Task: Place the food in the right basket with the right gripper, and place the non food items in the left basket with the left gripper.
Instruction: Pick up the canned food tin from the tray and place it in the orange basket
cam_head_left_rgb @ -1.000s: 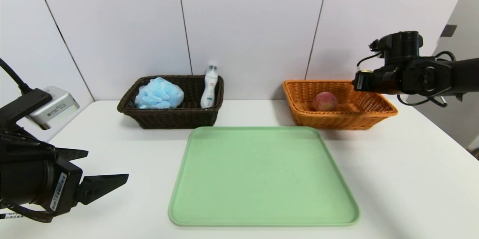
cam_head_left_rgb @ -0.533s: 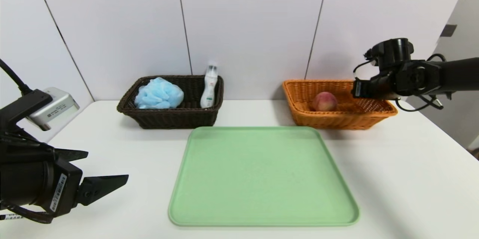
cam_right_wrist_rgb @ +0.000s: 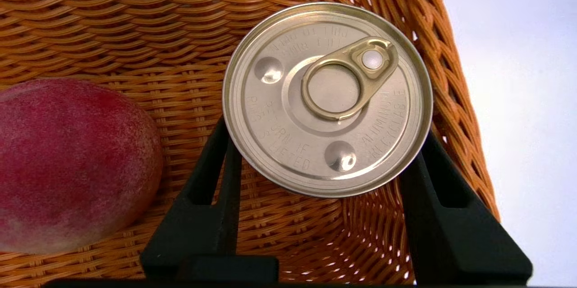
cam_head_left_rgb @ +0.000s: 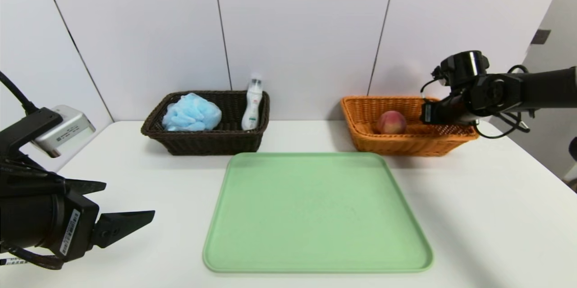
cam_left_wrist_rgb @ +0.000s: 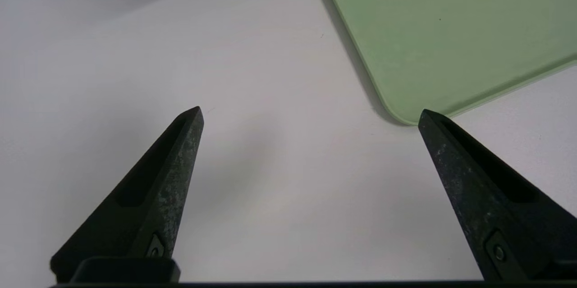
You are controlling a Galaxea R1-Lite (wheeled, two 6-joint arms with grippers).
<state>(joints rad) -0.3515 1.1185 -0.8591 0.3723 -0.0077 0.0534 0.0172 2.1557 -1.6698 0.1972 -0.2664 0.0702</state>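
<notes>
We see a brightly lit table (cam_head_left_rgb: 171, 198), with soft shadow beyond the left pincer (cam_left_wrist_rgb: 311, 114). Between the right pincer's (cam_right_wrist_rgb: 322, 144) fingers, highlights glint on the can's (cam_right_wrist_rgb: 329, 98) lid, and the weave beneath looks crisp. We cannot tell the light's source.

Head view: taken from above, facing forward and down over the desk (cam_head_left_rgb: 157, 180). Left wrist: close, faced down; tray corner (cam_left_wrist_rgb: 405, 112) shared with head view. Right wrist: closest, aimed into orange basket (cam_right_wrist_rgb: 189, 85), likewise shared.
</notes>
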